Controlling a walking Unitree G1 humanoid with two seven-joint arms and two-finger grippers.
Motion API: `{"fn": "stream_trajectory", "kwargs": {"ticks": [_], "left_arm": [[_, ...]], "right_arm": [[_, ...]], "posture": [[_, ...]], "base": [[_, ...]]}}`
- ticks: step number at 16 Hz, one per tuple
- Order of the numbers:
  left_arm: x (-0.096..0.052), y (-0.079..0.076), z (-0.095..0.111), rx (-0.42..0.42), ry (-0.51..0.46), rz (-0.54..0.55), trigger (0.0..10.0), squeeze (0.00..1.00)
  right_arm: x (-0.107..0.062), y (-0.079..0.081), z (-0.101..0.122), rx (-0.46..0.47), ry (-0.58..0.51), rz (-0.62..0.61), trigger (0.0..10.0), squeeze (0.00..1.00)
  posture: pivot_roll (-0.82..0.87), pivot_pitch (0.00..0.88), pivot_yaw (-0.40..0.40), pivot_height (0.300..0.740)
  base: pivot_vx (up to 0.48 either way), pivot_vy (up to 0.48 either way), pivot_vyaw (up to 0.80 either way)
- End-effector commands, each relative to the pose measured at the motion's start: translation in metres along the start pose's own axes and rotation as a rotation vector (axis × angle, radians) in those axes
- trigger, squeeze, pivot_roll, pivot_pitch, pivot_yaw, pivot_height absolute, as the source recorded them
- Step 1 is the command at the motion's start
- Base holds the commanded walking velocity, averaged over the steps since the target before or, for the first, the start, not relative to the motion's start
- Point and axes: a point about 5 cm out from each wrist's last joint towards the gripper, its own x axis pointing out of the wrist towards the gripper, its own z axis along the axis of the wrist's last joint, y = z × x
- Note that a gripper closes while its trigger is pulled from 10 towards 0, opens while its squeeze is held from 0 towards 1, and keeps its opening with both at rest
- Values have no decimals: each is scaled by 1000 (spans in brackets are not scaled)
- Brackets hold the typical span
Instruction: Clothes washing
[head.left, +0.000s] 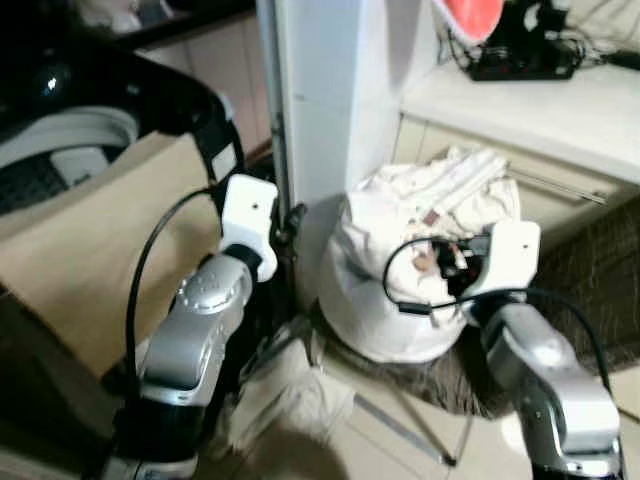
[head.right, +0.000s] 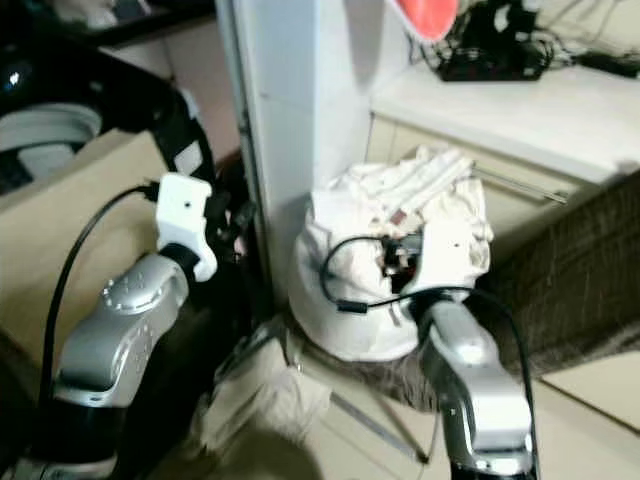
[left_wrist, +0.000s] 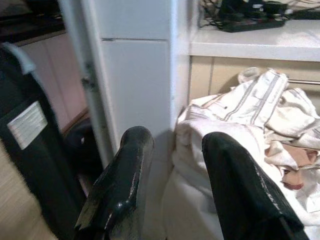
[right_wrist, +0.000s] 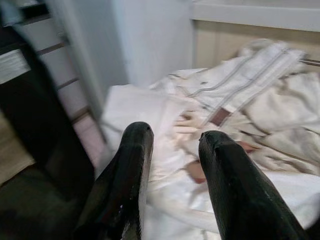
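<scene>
Right gripper (right_wrist: 170, 150) is poised over the laundry heap (head.left: 430, 250), its 2 black fingers (right_wrist: 127, 170) spread apart with nothing between them; the clothes lie straight ahead of the tips and just below, very near but apparently not yet touched. The heap is a white bundle with a striped garment (right_wrist: 250, 80) draped across its top, sitting on a brown-covered seat just beside the white pillar (head.left: 320, 100); the striped piece runs away from the fingers and across, slanting toward the far side. Left gripper (left_wrist: 172, 185) is spread too and empty; for it the heap sits ahead and off to its right side, farther off, with the pillar dead in front. The washer (head.left: 70, 150) stands off the left arm's outer side. By my reading the right arm is the nearer; a short reach forward and down looks enough to bite the top folds.
</scene>
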Motion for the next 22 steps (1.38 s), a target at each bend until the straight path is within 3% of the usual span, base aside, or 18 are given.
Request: {"fn": "stream_trajectory", "kwargs": {"ticks": [1,5,8,10,16,19,22], "left_arm": [[-3,4,13,-6,-72,15,10000,0],[-4,3,19,-3,-101,17,10000,0],[-4,3,20,1,-105,15,10000,0],[-4,3,19,5,-103,12,10000,0],[-4,0,18,7,-98,-1,10000,0],[-4,2,19,14,-103,5,10000,0],[-7,5,18,23,-100,12,10000,0]], "right_arm": [[3,2,8,0,-33,19,10000,0],[3,3,15,-41,-68,55,10000,0],[4,5,18,-51,-87,65,10000,0],[5,0,17,-5,-83,27,10000,0],[2,-2,16,-7,-84,25,10000,0],[2,1,20,-57,-98,83,10000,0],[1,10,18,-78,-81,154,10000,0]], "posture": [[-66,0,23,740],[-64,0,21,740],[-62,0,15,740],[-62,0,12,740],[-76,0,22,740],[-71,0,18,740],[-62,0,15,740]], "base": [[0,0,0],[276,0,0],[292,0,800],[294,0,0],[294,0,0],[294,0,0],[294,0,800]]}}
